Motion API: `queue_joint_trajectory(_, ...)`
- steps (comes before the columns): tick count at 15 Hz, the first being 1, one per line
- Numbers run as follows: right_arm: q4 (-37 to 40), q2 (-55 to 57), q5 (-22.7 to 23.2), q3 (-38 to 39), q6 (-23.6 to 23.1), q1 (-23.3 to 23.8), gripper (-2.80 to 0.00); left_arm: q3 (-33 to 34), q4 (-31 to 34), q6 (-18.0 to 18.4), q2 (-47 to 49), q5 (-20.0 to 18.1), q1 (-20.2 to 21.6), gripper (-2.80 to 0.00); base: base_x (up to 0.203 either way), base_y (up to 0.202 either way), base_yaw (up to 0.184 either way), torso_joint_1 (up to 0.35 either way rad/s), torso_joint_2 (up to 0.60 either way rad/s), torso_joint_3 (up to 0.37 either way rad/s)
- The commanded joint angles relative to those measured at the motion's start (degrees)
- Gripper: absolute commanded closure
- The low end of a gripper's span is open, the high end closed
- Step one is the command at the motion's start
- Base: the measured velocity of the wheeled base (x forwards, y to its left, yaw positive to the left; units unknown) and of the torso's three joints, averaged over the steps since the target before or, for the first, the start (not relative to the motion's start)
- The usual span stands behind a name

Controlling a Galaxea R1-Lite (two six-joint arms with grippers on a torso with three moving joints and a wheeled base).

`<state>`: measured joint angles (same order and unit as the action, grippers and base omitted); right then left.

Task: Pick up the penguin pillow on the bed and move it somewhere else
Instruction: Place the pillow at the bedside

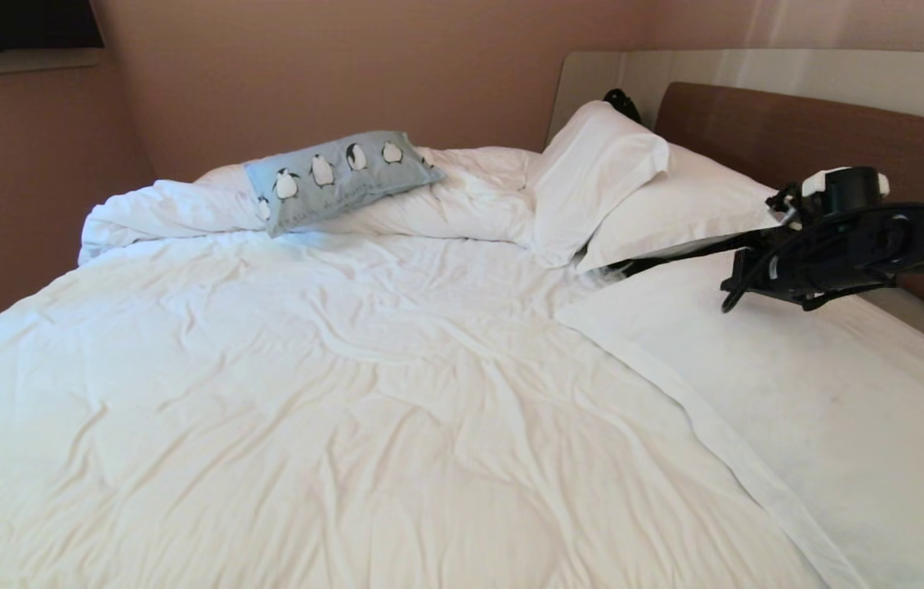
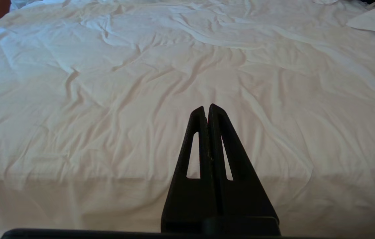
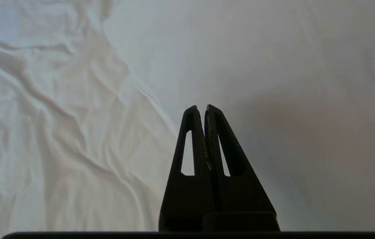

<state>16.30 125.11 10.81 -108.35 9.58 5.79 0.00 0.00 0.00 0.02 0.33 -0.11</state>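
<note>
Right gripper (image 3: 204,108), fingers pressed together and empty, hangs over the bed (image 1: 347,393) near the white pillows (image 1: 617,180). Penguin pillow (image 1: 339,178) lies well apart, on the bunched duvet (image 1: 176,213). Left gripper (image 2: 206,108), likewise closed and empty, sits low at the bed's near edge.

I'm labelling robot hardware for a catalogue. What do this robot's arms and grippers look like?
The right arm is black, with a white-and-black module on top and looped black cables beneath. The right gripper and left gripper match: two matte black, tapering triangular fingers, each with a long slot cut through it. No markings show.

Blue-grey penguin pillow (image 1: 341,180) w/ blk-white penguins; white duvet (image 1: 331,393); brown headboard (image 1: 797,135)
</note>
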Motion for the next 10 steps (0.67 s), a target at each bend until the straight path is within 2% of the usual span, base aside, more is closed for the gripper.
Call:
queue_joint_trajectory(1, 0.05, 2.45, -7.25, 0.24, 0.32, -1.71, 0.0, 0.0, 0.0, 0.0, 0.02, 0.02, 0.02, 0.0, 0.0, 0.0, 0.0, 0.0, 0.0, 0.0)
queue_joint_trajectory(4, -0.12, 4.35, -8.79, 0.24, 1.14, -4.21, 0.0, 0.0, 0.0, 0.0, -0.02, 0.02, 0.02, 0.0, 0.0, 0.0, 0.0, 0.0, 0.0, 0.0)
queue_joint_trajectory(6, -0.42, 5.91, -13.22, 0.09, 1.42, -6.3, 0.0, 0.0, 0.0, 0.0, 0.06, 0.02, 0.02, 0.0, 0.0, 0.0, 0.0, 0.0, 0.0, 0.0)
queue_joint_trajectory(10, -2.53, 6.46, -14.77, -0.17, 1.08, -10.66, 0.0, 0.0, 0.0, 0.0, -0.02, 0.02, 0.02, 0.0, 0.0, 0.0, 0.0, 0.0, 0.0, 0.0)
